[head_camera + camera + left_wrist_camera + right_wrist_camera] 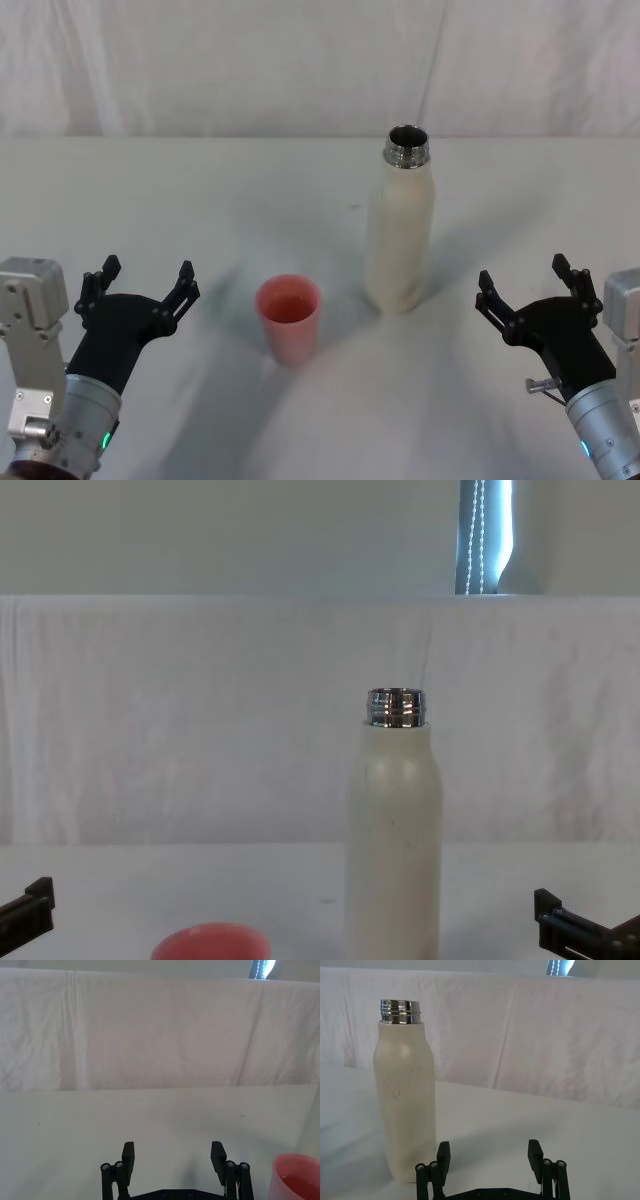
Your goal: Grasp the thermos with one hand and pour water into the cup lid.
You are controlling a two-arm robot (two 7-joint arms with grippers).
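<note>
The cream-white thermos (pixel 402 232) stands upright on the white table, its steel neck uncapped; it rises tall in the chest view as the thermos (pixel 393 830) and beside my right fingers as the thermos (pixel 405 1095). The salmon cup lid (pixel 289 318) sits upright to its left, nearer me, with liquid showing inside the cup lid (pixel 295 1180); its rim shows as the cup lid (pixel 211 944). My left gripper (pixel 140 285) is open, left of the cup and apart from it. My right gripper (pixel 532 287) is open, right of the thermos, holding nothing.
The white table is bare and a white draped backdrop (pixel 200 720) hangs behind it. Bare table top lies between each gripper and the two objects, and behind the thermos toward the backdrop.
</note>
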